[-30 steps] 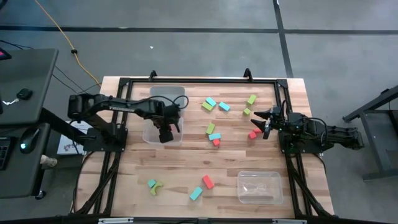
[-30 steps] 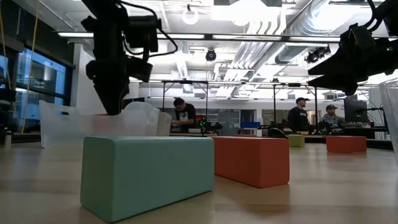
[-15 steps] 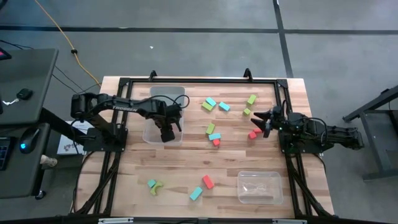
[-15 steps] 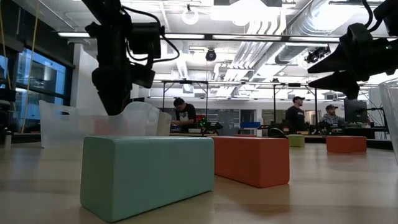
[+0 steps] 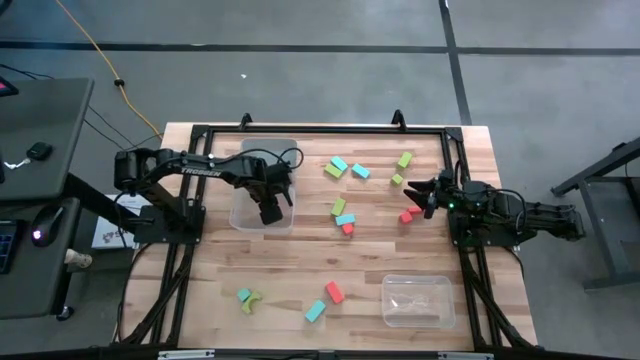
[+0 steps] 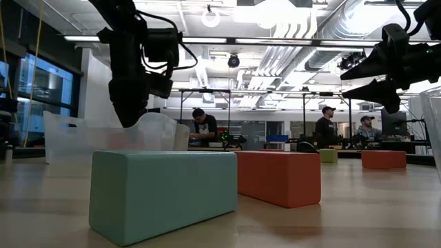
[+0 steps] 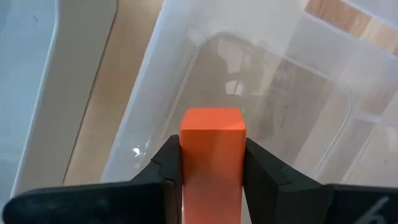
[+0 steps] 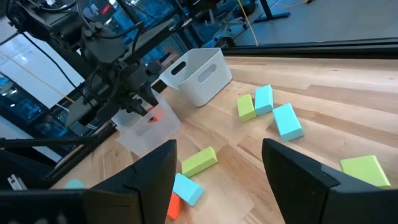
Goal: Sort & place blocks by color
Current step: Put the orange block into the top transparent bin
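My left gripper (image 5: 270, 211) points down into a clear bin (image 5: 245, 215) at the table's left and is shut on a red-orange block (image 7: 211, 146). Other blocks lie flat on the wood: cyan (image 5: 338, 164), green (image 5: 338, 207) and red (image 5: 407, 215) ones mid-table. Nearer the front edge are a red one (image 5: 335, 291), a cyan one (image 5: 315, 311) and a green arch (image 5: 254, 299). My right gripper (image 5: 425, 194) stands open at the table's right, above the wood, holding nothing; its fingers (image 8: 146, 177) frame the scene in the right wrist view. My left gripper pinches the red-orange block by two opposite side faces (image 7: 184, 163) between its two fingers (image 7: 166, 177). The fingers come from above, pointing down. The block stands upright in the hold, its lower end face (image 7: 211, 119) over the clear bin's floor.
A white bin (image 8: 196, 73) with a handle slot stands just beyond the clear one. A second clear bin (image 5: 417, 300) sits at the near right. A black frame (image 5: 300, 131) runs round the table's edges. People work in the room behind the table.
My right gripper has rolled about its own pointing line while staying in place, so its fingers now show spread one above the other in the low view. The left gripper with its block has hardly shifted.
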`<action>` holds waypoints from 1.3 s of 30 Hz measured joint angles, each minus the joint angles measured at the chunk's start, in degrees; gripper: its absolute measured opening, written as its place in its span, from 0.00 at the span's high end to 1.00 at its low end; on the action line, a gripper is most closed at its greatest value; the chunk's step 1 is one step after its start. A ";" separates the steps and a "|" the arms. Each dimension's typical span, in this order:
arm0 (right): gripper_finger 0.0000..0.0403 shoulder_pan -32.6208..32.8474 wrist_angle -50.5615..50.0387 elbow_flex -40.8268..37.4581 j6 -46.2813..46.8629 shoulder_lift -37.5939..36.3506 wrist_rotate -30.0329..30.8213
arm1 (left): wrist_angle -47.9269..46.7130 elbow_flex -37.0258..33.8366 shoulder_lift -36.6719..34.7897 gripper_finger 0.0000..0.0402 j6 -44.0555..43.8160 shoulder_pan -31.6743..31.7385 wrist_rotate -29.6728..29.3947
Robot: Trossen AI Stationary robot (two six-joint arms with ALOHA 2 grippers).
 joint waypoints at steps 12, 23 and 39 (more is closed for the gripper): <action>0.44 0.00 0.02 0.01 0.00 0.00 0.04 | 0.03 -0.12 0.00 0.80 1.96 -3.40 -0.66; 0.44 0.00 0.02 0.00 0.00 0.00 0.08 | 0.20 -0.33 3.77 0.79 1.44 -3.36 1.94; 0.44 0.00 0.04 0.00 0.00 0.00 0.07 | 0.28 1.33 5.38 0.65 -1.05 -3.99 0.12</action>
